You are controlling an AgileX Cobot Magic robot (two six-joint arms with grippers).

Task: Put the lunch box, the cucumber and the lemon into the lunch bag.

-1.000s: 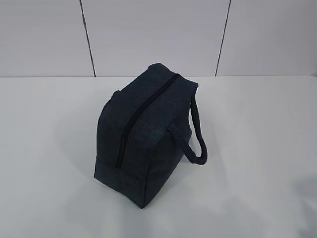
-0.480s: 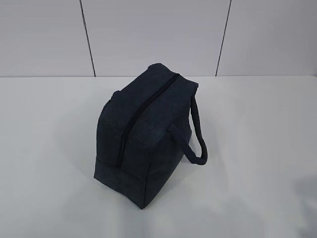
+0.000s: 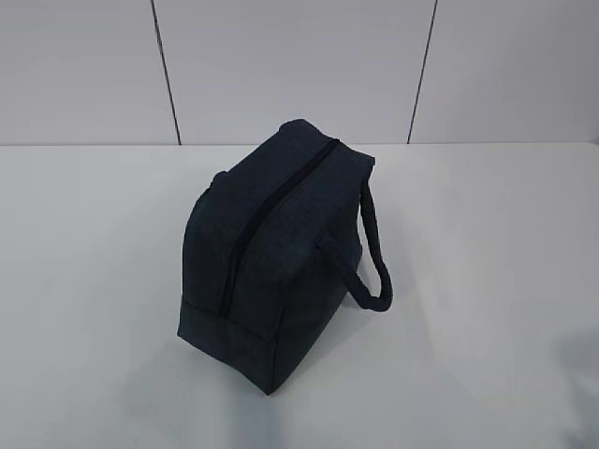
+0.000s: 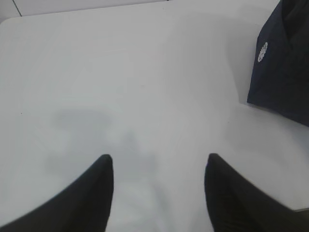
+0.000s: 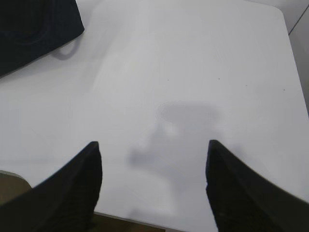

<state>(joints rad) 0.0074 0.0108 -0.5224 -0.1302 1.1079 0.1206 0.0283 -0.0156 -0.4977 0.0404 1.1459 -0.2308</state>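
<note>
The lunch bag (image 3: pixel 271 253) stands alone near the middle of the white table (image 3: pixel 487 281), somewhat closer to the far edge than to the near one, with one bottom corner turned toward the near edge. Its zipper (image 3: pixel 271 210) runs closed along the top ridge from the far end down toward the near end, and a strap handle (image 3: pixel 370 257) loops out on its right side and hangs clear of the tabletop. The lunch box, the cucumber and the lemon show in no view. The left gripper (image 4: pixel 158 164) hovers over bare table with its two dark fingers well apart and nothing between them; a corner of the bag with its small white round logo (image 4: pixel 262 51) lies at the upper right of that view, well apart from the fingers. The right gripper (image 5: pixel 152 150) also hangs over bare table near the table's near edge, its fingers spread wide and empty, with the bag at the upper left of its view.
</note>
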